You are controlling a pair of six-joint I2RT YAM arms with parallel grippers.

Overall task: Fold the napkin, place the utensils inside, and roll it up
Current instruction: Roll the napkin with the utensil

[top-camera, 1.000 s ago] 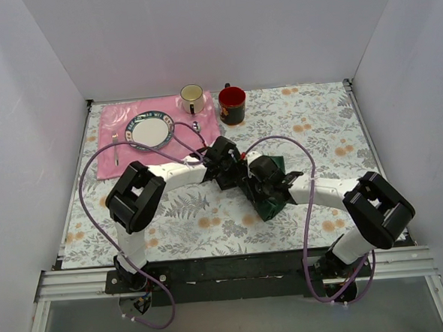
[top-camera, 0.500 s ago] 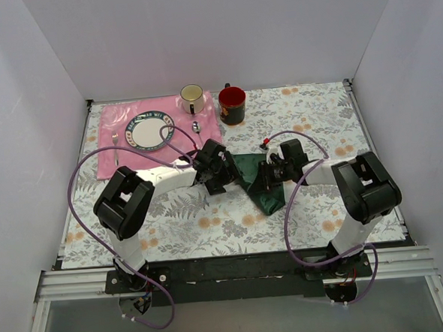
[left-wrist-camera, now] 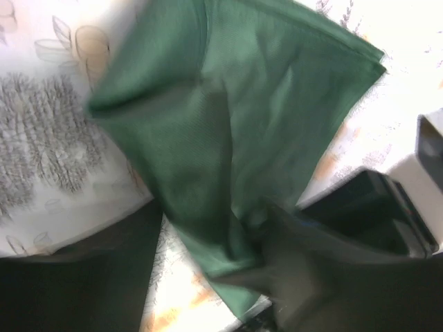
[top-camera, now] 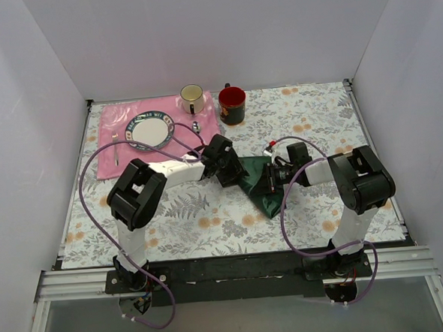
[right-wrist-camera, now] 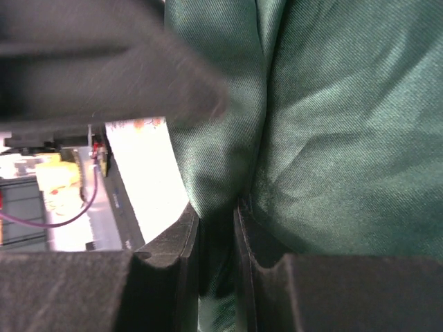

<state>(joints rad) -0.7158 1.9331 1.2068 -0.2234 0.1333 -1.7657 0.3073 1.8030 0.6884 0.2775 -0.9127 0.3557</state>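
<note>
The dark green napkin lies creased on the floral table between my two grippers. It fills the left wrist view and the right wrist view. My left gripper is at the napkin's left corner. Its blurred jaws stand apart with cloth running between them and table showing in the gap. My right gripper is at the napkin's right side, its jaws pinched on a fold of the cloth. No black-handled utensils are in view.
A pink placemat lies at the back left with a plate, a small silver fork and a spoon. A cream mug and a red mug stand behind the grippers. White walls enclose the table.
The grippers drew apart from a tight huddle and the napkin spread out between them. The right gripper turned in place. The left gripper then moved back to the cloth's corner.
</note>
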